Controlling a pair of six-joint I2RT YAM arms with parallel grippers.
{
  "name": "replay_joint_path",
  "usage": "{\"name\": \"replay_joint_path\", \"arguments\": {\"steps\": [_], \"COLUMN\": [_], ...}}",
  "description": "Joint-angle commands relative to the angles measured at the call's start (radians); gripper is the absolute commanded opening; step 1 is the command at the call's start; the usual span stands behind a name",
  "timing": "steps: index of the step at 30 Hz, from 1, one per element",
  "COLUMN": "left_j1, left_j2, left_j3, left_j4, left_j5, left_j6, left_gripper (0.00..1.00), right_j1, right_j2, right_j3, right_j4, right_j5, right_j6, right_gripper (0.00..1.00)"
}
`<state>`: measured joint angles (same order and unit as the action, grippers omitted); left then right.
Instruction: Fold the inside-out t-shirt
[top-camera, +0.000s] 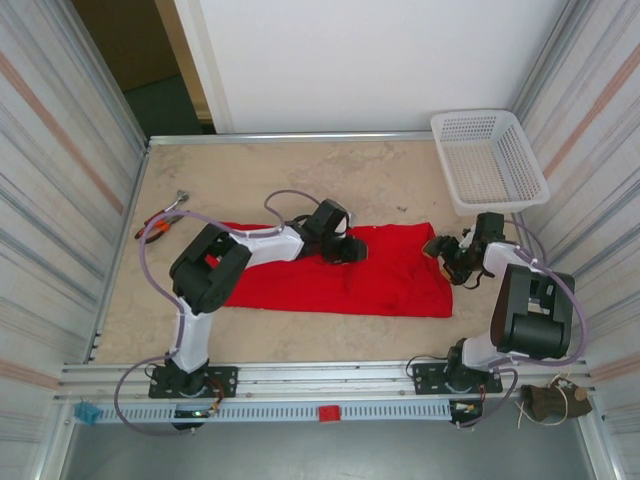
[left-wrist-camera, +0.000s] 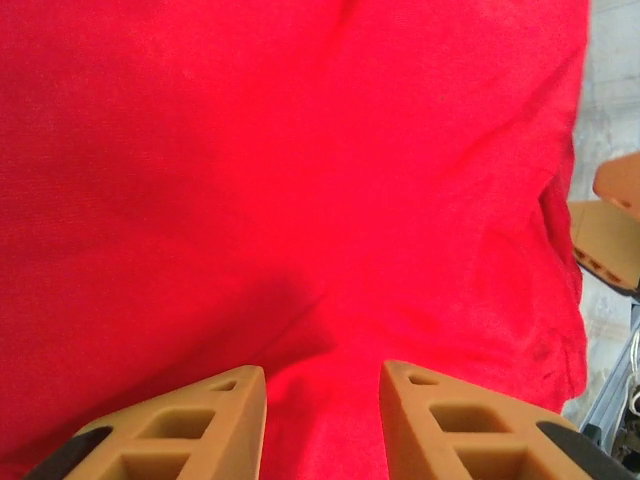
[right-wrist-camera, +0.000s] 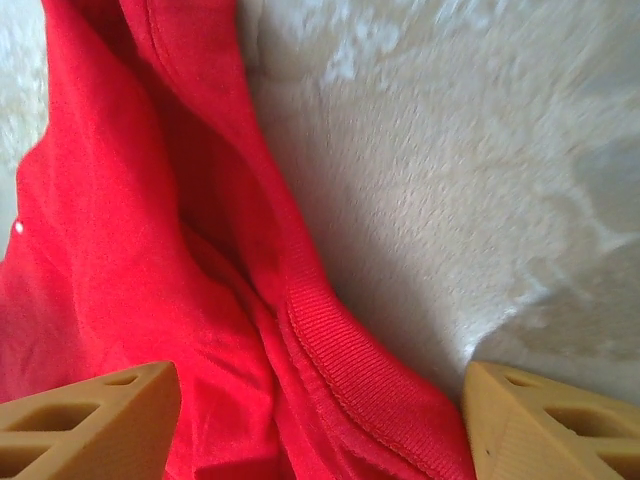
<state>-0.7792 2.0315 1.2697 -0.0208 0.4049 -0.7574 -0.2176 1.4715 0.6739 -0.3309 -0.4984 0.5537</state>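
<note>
The bright red soft cloth t-shirt lies spread out flat on the pale stone-look counter. It sits in the middle and reaches toward the right edge. It is light and floppy, so it will sag and bunch up if only one spot is lifted. It will not break, and I think it will not slip much.

The left gripper hangs over the middle part of the shirt. Its jaws are a little apart and hold nothing. The right gripper is at the shirt's right end, with its jaws spread wide over a thick ribbed hem (a good strong place to pinch). It would be best to grab two edge spots at once, one with each gripper, and lift both together.
</note>
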Motion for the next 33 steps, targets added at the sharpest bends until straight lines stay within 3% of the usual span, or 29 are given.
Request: {"name": "replay_joint_path", "arguments": {"steps": [1, 14, 19, 24, 33], "left_j1": [-0.004, -0.005, -0.031, -0.063, -0.101], "left_j2": [0.019, -0.093, -0.062, -0.020, 0.044], "left_j3": [0.023, 0.107, 0.147, 0.171, 0.134], "left_j4": [0.023, -0.134, -0.141, -0.125, -0.014], "left_j5": [0.021, -0.056, -0.041, -0.017, 0.011], "left_j6": [-0.020, 0.096, 0.090, 0.069, -0.017], "left_gripper": [0.35, 0.35, 0.36, 0.36, 0.34], "right_j1": [0.010, -0.074, -0.075, -0.045, 0.055], "right_j2": [0.004, -0.085, 0.019, 0.107, 0.097], "right_j3": [-0.032, -0.024, 0.004, 0.005, -0.035], "right_j4": [0.057, 0.025, 0.041, 0.103, 0.190], "right_j5": [-0.110, 0.032, 0.004, -0.126, -0.200], "right_j6": [-0.020, 0.002, -0.010, -0.019, -0.003], "right_gripper": [0.70, 0.75, 0.74, 0.73, 0.66]}}
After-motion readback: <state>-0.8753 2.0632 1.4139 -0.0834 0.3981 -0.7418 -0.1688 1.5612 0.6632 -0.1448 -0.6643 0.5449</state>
